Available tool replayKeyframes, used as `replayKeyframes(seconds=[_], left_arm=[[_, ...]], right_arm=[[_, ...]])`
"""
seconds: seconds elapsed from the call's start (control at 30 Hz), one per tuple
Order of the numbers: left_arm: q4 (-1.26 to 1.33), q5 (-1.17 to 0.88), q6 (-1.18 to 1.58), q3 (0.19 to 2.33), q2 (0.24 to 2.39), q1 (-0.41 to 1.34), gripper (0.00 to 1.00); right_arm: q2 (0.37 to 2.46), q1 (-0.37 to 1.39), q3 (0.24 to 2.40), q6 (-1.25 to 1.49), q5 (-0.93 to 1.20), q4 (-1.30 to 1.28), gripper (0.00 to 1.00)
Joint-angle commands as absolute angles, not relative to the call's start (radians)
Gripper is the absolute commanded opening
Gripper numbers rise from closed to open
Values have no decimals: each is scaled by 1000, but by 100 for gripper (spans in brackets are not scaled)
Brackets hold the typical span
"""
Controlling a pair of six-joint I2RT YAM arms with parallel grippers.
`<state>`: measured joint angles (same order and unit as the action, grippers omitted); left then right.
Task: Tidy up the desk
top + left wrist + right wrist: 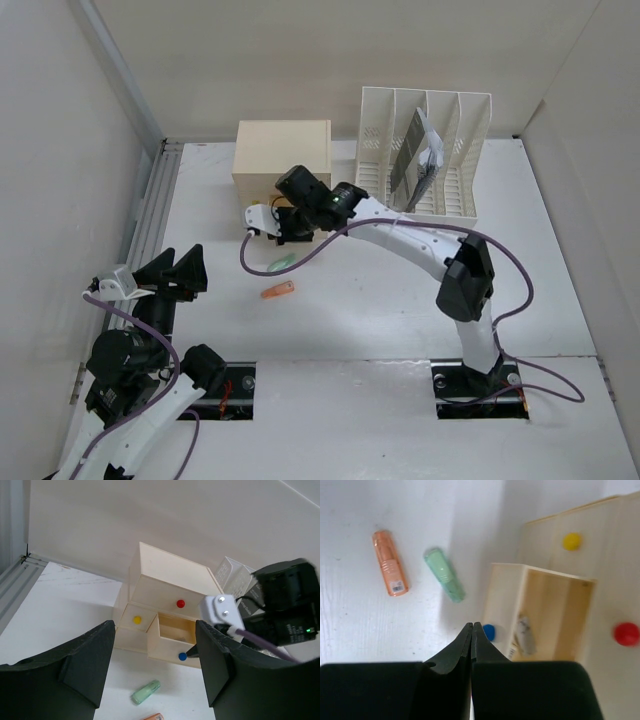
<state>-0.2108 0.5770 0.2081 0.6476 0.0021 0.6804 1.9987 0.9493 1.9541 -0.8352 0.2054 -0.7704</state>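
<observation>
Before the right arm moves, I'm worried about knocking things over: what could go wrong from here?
The shut right end effector sits beside the blue knob, not on it; pushing could skew the open drawer. The green tube and orange tube lie loose nearby; a sweep might roll them away.

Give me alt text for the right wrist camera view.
The right end effector, closed, hovers by the blue knob of an open drawer holding a small object. An orange tube and a green tube lie apart on the white desk.
</observation>
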Motion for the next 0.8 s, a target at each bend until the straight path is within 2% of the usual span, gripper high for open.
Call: replayKeyframes(seconds=[0.0, 0.23, 0.5, 0.77], left_arm=[[-184, 574, 207, 647, -97, 678, 62], [-184, 574, 207, 647, -97, 678, 62], [-184, 574, 207, 647, -97, 678, 62], [-184, 574, 207, 647, -87, 678, 62]], right_arm=[[2071, 940, 1980, -844, 284, -855, 0], [2123, 922, 1957, -715, 37, -674, 0], [2143, 922, 1832, -692, -443, -341, 0], [2161, 904, 1802, -712, -552, -224, 0]])
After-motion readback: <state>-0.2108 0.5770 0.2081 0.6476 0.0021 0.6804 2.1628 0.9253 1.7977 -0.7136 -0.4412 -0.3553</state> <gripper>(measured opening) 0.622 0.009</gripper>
